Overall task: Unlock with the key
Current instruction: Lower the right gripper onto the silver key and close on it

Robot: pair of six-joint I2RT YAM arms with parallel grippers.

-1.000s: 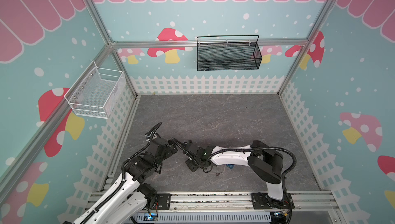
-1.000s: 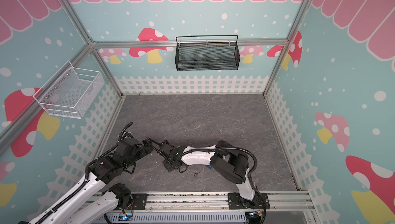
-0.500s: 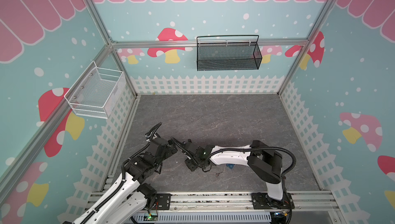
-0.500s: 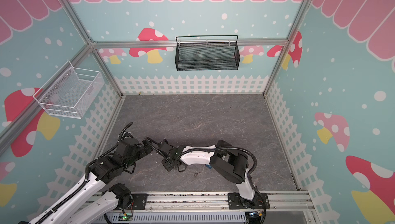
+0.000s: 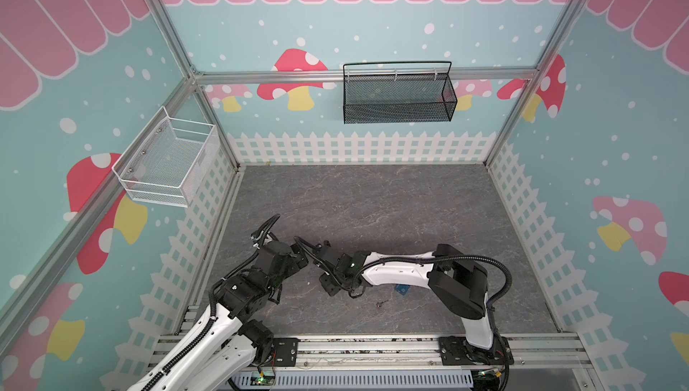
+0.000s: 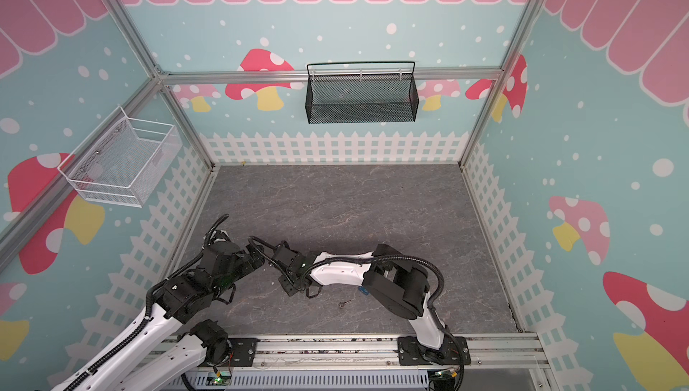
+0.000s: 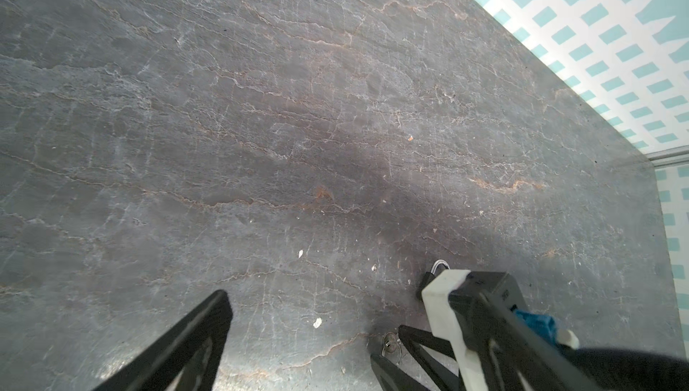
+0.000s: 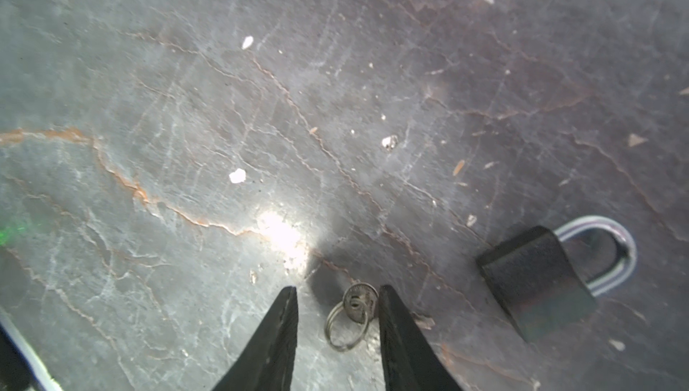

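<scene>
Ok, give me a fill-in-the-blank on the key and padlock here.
The key is threaded on a metal ____. The padlock has a ____ body. The right gripper has one fingertip on each ____ of the key.
Missing: ring; black; side.

Key: small grey metal key (image 8: 358, 305) with a round head, hung on a thin split ring (image 8: 345, 348); blade not made out.
Key position: flat on the grey stone-pattern bench (image 8: 186, 109), between the parted jaws of the right gripper (image 8: 338, 288), close against one jaw; contact cannot be confirmed.
Padlock: black squarish body (image 8: 537, 281) with a silver shackle (image 8: 596, 222), both legs meeting the body.
Padlock position: flat on the bench, near the key but apart from it, outside the jaws, shackle pointing away from the key.
</scene>
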